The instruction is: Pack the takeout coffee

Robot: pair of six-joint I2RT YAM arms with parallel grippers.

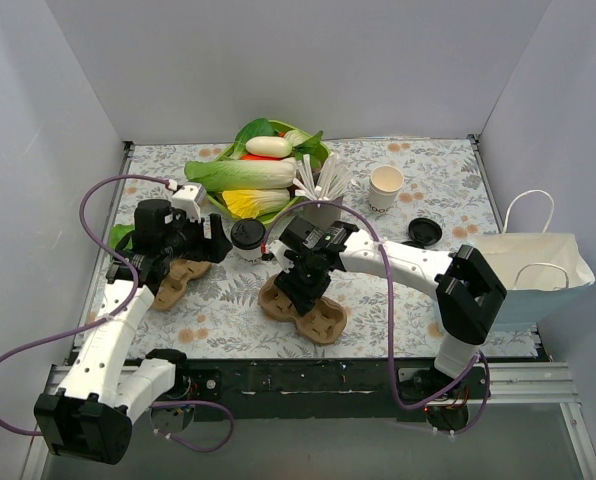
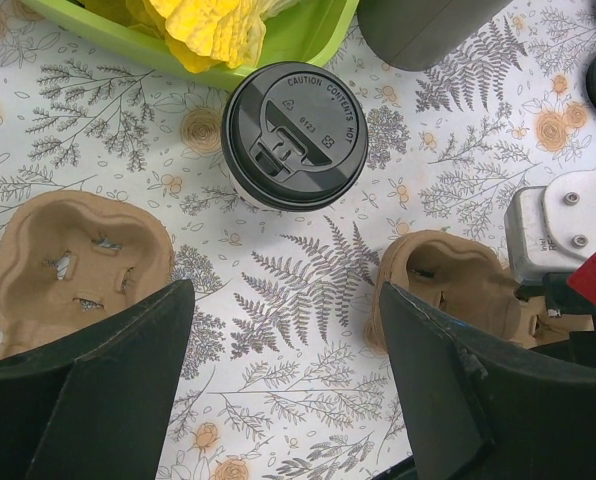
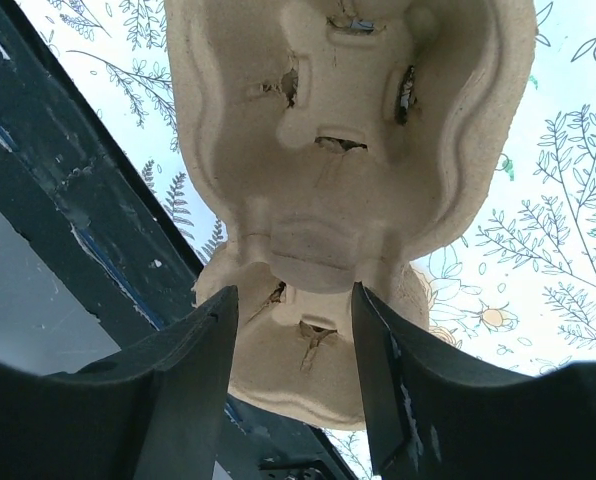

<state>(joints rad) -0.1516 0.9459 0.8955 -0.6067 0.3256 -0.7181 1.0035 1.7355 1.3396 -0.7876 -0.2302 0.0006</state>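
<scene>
Top external: lidded coffee cup (image 1: pixel 248 238) stands upright just in front of the green tray (image 2: pixel 313 40), not in a carrier yet. Left gripper (image 2: pixel 283 300) faces it with jaws wide and empty, likely lined up to grab. Right gripper (image 3: pixel 293 290) straddles a carrier (image 3: pixel 348 150) at its waist in front of the tray, probably to steady it; can't tell if it's clamped. Counts: two cups, incl. open cup (image 1: pixel 385 187) right of the tray; three lids, two loose lids (image 1: pixel 424 232); two carriers, incl. second carrier (image 1: pixel 173 282); one bag (image 1: pixel 538 265).

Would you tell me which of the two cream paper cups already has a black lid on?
The near cream cup beside the green tray; the other cream cup, farther back right, stands open.
</scene>
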